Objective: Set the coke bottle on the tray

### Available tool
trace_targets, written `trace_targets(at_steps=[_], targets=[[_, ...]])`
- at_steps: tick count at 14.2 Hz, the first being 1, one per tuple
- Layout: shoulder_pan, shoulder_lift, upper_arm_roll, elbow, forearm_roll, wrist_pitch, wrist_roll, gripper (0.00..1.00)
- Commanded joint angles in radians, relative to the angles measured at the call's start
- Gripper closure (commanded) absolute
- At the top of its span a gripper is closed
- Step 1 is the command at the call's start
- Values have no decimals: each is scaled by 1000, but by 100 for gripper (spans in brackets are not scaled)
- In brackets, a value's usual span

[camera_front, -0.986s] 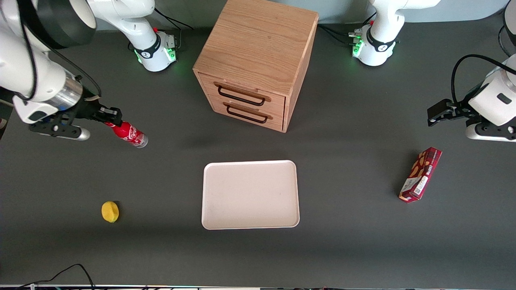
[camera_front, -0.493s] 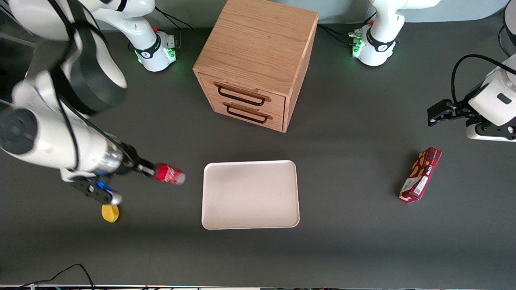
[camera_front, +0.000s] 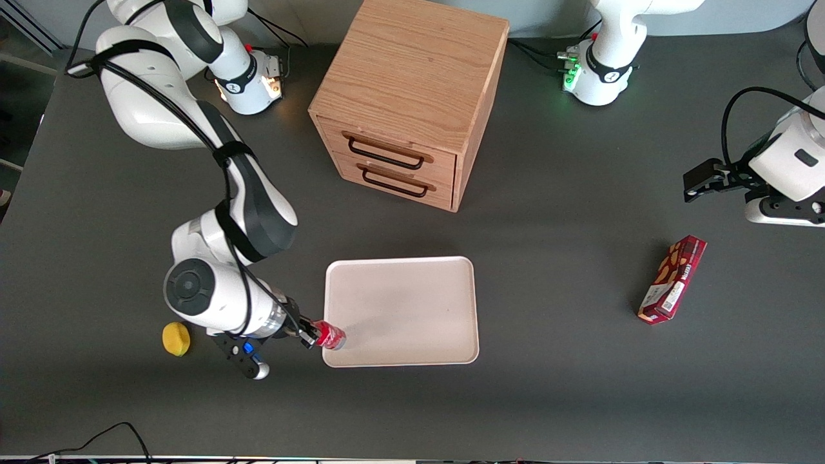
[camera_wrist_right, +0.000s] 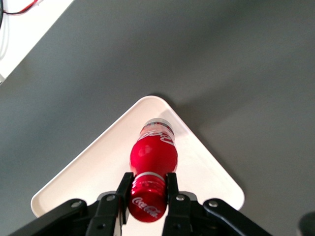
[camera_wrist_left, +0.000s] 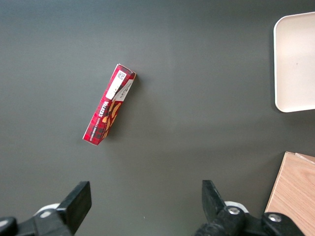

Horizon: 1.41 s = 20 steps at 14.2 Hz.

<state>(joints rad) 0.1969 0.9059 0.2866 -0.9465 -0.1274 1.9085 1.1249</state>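
A: What is seen across the scene, largest first?

B: A dark grey tabletop (camera_front: pixel 580 386) is shown, with a wooden two-drawer cabinet (camera_front: pixel 412 96) set on it. In front of the cabinet's drawers, nearer the front camera, a cream-white tray (camera_front: pixel 412 303) is laid flat.

A: And the smaller things?

B: A dark red snack box (camera_front: pixel 672 278) is seen lying toward the parked arm's end of the tabletop, well apart from the tray. A yellow lemon (camera_front: pixel 175 339) is found toward the working arm's end.

A: Where is the coke bottle?

B: The coke bottle (camera_front: pixel 330 337) is held over the tray's corner nearest the working arm and the front camera, its clear base pointed down at the tray; whether the base is touching cannot be told. The gripper (camera_wrist_right: pixel 148 189) is closed on the bottle's red cap, one finger pressed against each side.
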Motion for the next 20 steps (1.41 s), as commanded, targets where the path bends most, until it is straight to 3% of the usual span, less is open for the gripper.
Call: trace_targets(at_steps=[1, 3, 4, 5, 9, 11, 12, 15, 17, 20], targets=[[18, 42, 11, 63, -49, 10, 42, 100], [27, 57, 9, 61, -60, 27, 59, 100], [24, 59, 9, 61, -60, 26, 58, 58], [26, 56, 9, 60, -73, 21, 55, 3], [-26, -17, 94, 61, -141, -128, 26, 0], [-88, -125, 202, 55, -205, -289, -78, 0], [-117, -186, 244, 52, -216, -368, -126, 0], [-190, -422, 255, -56, -199, -532, -320, 0], [-246, -607, 200, -208, -90, -566, -465, 0], [-243, -905, -76, -522, 115, -519, -710, 0]])
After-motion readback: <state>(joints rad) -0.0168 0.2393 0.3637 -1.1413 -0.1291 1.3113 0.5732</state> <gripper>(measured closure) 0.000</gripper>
